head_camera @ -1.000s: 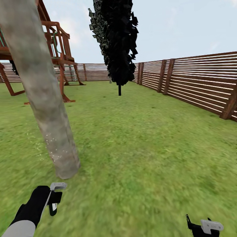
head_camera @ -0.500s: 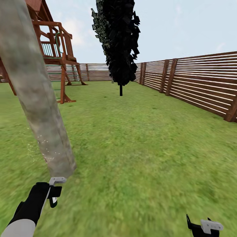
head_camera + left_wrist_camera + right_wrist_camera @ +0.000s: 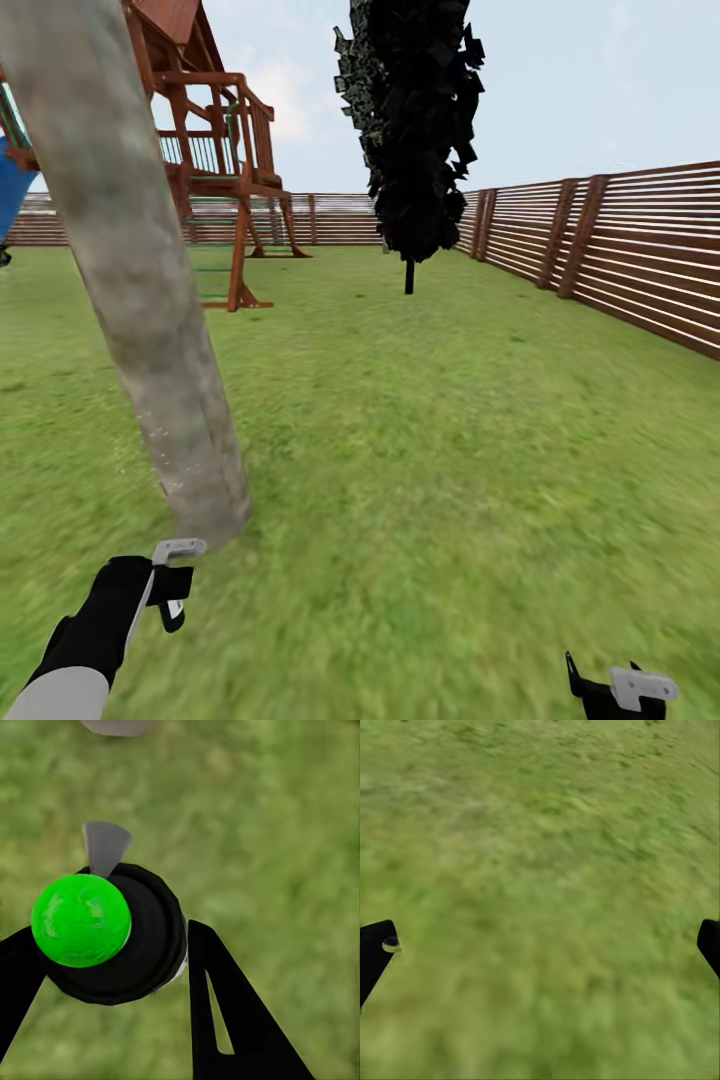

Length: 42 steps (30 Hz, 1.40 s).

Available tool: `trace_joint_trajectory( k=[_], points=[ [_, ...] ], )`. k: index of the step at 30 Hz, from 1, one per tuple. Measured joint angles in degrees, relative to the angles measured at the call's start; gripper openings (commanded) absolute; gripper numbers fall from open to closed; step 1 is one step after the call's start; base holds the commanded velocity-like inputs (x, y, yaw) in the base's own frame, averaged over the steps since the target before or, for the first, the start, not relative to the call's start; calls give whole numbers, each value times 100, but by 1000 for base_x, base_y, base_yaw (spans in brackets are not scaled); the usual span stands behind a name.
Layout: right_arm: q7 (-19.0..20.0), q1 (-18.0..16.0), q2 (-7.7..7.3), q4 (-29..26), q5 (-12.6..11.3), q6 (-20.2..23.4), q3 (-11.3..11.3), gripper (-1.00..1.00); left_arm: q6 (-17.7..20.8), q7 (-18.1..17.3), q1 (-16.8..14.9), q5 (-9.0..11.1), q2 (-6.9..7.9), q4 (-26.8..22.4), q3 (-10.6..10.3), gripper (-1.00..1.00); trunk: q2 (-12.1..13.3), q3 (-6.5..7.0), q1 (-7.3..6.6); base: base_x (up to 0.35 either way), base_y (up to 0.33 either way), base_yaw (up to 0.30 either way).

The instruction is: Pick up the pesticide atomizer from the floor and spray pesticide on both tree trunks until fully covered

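Left wrist view has the left claw (image 3: 112, 967) pinching the pesticide atomizer (image 3: 112, 934) by its round black body, likely light, rigid and slick, so held squarely below its green cap (image 3: 81, 920), tree trunk (image 3: 140, 300) just ahead, right claw (image 3: 540, 945) spread.

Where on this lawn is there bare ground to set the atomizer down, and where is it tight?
Open grass runs from the tree trunk to the fence. Crowded: at the trunk's base beside the left end effector, and by the playset.
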Motion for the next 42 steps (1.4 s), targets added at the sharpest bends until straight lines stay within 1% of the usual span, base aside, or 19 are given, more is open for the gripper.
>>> trace_joint_trajectory(
  k=[9, 14, 15, 17, 20, 24, 33, 42],
  points=[
    [1, 0, 0, 0, 0, 0, 4, 100, 1, 0, 0, 2, 15, -25, 13, -100, 0, 0, 0, 218, -188, 274],
    [-1, -1, 0, -8, 0, 0, -2, 100, 1, 0, 0, 2, 19, -66, 18, -100, 0, 0, 0, 59, -264, 46],
    [-1, 0, -4, -9, 0, 0, -3, 100, -3, 1, 0, -11, 16, -70, 123, -100, 0, 0, 0, 2, -275, 1],
    [-1, 0, -7, -9, 0, 0, -2, 100, -9, -5, 0, -3, 15, -78, 420, -100, 0, 0, 0, 1, -275, 0],
    [-1, 0, -2, -9, 1, 0, -2, 100, -15, -4, 0, 14, 6, -78, 502, -100, 0, 0, 0, 0, -232, 58],
    [-1, 0, 0, -9, 0, 0, -3, 100, -18, -9, 0, 16, -13, -40, 441, -100, 0, 0, 0, 0, -30, 252],
    [-1, 0, 0, -9, 0, 0, -3, 100, -16, -9, 0, 13, -16, -10, 429, -100, 0, 0, 0, 9, -14, 276],
    [-1, -1, 0, -9, 0, 0, -3, 100, -17, -1, 0, 11, -14, -11, 425, -100, 0, 0, 0, 157, -220, 238]
  ],
)
